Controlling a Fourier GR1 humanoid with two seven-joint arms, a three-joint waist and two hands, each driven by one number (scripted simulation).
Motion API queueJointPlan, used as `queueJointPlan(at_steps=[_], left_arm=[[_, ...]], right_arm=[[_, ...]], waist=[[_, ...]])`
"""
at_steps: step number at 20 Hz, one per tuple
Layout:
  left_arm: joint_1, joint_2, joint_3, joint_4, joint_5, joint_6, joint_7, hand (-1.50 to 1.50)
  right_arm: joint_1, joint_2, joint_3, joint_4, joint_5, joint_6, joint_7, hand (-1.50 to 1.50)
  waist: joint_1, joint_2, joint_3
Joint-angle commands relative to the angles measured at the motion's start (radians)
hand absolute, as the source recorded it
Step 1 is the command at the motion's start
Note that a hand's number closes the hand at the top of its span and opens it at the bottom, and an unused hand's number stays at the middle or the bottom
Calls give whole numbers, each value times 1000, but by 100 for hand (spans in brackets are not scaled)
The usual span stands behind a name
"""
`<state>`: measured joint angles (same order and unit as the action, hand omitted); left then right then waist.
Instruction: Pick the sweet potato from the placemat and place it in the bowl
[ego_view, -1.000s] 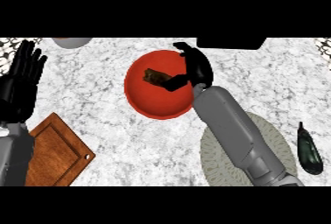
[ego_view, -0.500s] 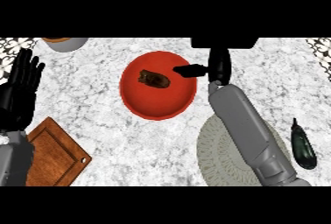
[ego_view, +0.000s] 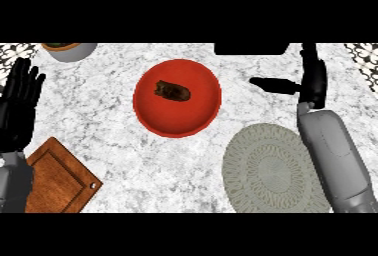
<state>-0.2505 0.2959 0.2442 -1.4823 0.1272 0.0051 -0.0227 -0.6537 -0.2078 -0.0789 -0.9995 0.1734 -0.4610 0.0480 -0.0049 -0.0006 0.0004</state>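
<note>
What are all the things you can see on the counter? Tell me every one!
bowl: one, red, middle of the counter.
sweet potato: one, brown, lying inside the bowl.
placemat: one, round, pale grey, lower right, with nothing on it.
cutting board: one, brown wood, lower left corner.
small pot: one, grey with brown inside, top left edge, partly cut off.
dark box: one, black, top edge, right of the middle.
counter: one, white-grey marble.
left robot hand: one, black, open, resting at the left edge.
right robot hand: one, black, open, upper right, beside the bowl.
</note>
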Motion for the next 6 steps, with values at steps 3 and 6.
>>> queueJointPlan(at_steps=[3, 6], left_arm=[[11, 11, 20, -25, 24, -12, 24, 0], [10, -17, -10, -9, -9, -5, -15, 0]], right_arm=[[192, -119, -118, -65, -142, 170, -154, -150], [132, -134, -157, 30, -175, 228, -201, -150]], waist=[[1, 0, 0], [9, 2, 0]])
